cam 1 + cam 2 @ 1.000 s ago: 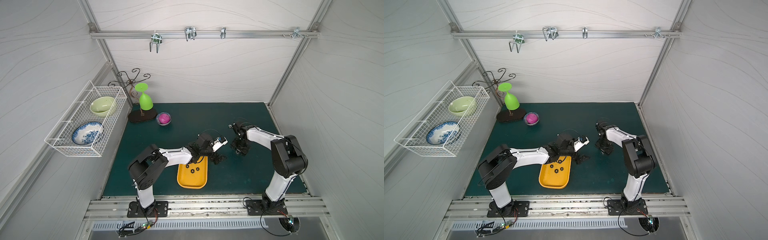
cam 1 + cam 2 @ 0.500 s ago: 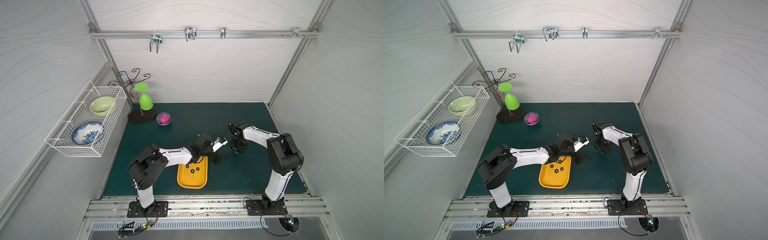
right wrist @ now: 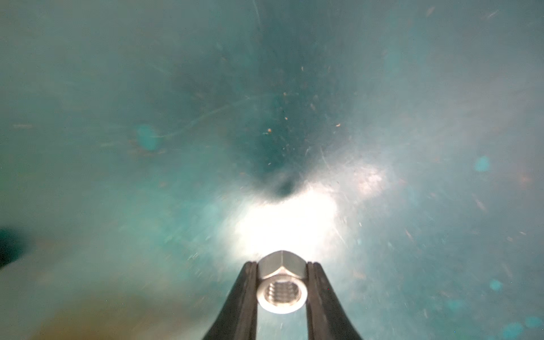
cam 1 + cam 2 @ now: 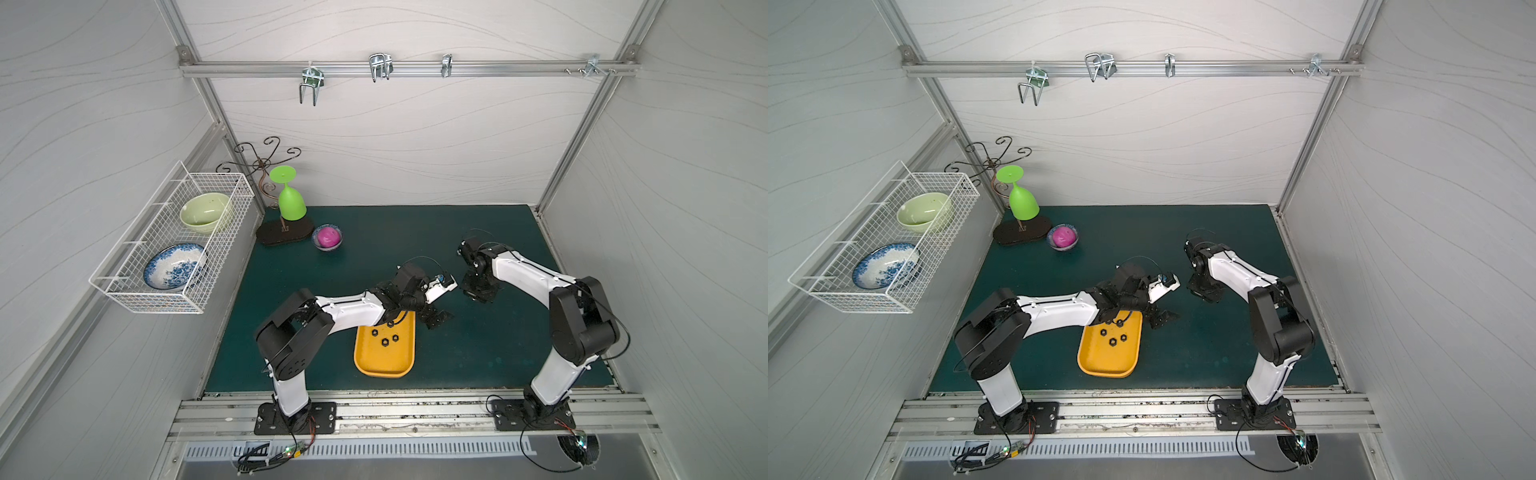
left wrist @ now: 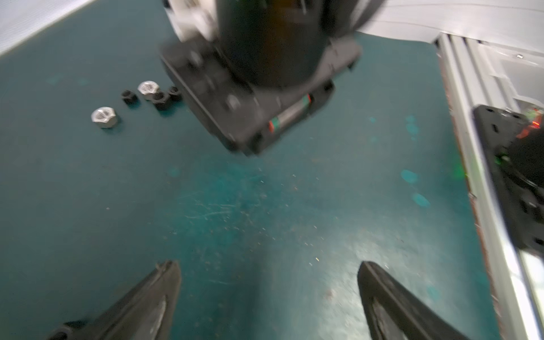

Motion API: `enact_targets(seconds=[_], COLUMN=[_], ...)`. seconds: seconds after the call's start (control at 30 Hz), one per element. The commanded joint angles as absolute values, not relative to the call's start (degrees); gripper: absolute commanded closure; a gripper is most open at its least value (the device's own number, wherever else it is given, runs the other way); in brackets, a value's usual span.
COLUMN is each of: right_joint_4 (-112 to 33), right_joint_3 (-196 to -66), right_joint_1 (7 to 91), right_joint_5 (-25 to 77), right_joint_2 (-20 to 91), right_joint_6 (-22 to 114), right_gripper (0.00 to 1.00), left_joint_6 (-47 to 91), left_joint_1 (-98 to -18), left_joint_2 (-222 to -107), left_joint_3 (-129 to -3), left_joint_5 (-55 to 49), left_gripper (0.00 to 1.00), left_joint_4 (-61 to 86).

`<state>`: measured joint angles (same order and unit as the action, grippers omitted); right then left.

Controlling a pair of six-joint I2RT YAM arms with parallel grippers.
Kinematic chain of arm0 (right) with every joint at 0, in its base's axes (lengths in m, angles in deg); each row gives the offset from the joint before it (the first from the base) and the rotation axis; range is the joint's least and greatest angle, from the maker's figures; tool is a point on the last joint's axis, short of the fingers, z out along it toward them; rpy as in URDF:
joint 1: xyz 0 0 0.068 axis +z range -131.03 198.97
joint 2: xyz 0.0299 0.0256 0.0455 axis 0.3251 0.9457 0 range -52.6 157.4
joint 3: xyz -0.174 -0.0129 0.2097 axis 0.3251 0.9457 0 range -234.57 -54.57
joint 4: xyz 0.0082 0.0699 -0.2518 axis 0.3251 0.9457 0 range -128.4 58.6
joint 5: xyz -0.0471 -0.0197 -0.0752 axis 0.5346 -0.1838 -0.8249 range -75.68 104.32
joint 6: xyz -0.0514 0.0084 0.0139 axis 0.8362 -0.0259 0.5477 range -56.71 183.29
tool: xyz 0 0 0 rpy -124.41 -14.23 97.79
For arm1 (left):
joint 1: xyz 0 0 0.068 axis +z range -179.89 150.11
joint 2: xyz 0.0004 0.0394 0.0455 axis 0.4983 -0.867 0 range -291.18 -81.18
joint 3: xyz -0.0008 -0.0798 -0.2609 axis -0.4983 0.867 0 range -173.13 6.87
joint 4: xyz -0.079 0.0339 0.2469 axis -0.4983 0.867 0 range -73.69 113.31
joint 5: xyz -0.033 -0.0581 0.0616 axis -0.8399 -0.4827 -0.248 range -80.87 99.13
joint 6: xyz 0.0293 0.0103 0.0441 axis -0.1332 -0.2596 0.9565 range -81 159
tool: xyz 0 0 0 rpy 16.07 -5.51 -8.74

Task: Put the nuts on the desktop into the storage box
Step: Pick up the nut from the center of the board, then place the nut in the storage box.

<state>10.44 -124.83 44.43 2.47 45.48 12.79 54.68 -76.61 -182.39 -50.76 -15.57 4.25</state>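
Right fingers point(image 3: 244, 294), wider a second ago, now tight on a silver nut point(image 3: 281, 291); left fingers point(image 5: 147, 303) wide apart, empty.

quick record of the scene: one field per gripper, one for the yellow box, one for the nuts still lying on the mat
right gripper: shut on a silver nut
left gripper: open, nothing between the fingers, over the desktop beside the box
storage box: yellow tray on the desktop, at least three black nuts inside, far end under the left arm
loose nuts: on the desktop; left wrist view shows two silver and about three black close together
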Motion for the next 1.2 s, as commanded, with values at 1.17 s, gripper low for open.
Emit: enact_targets(seconds=[1.17], right_joint_4=[17.0], right_joint_3=[-142.0], right_joint_1=[66.2], right_joint_5=[12.3], right_joint_2=[34.0], right_joint_6=[19.7], right_gripper=[0.77], left_joint_6=[72.1], left_joint_1=[-54.3], left_joint_2=[-152.7], left_joint_3=[-61.0], left_joint_5=[-46.1], left_gripper=[0.01], left_joint_4=[47.8])
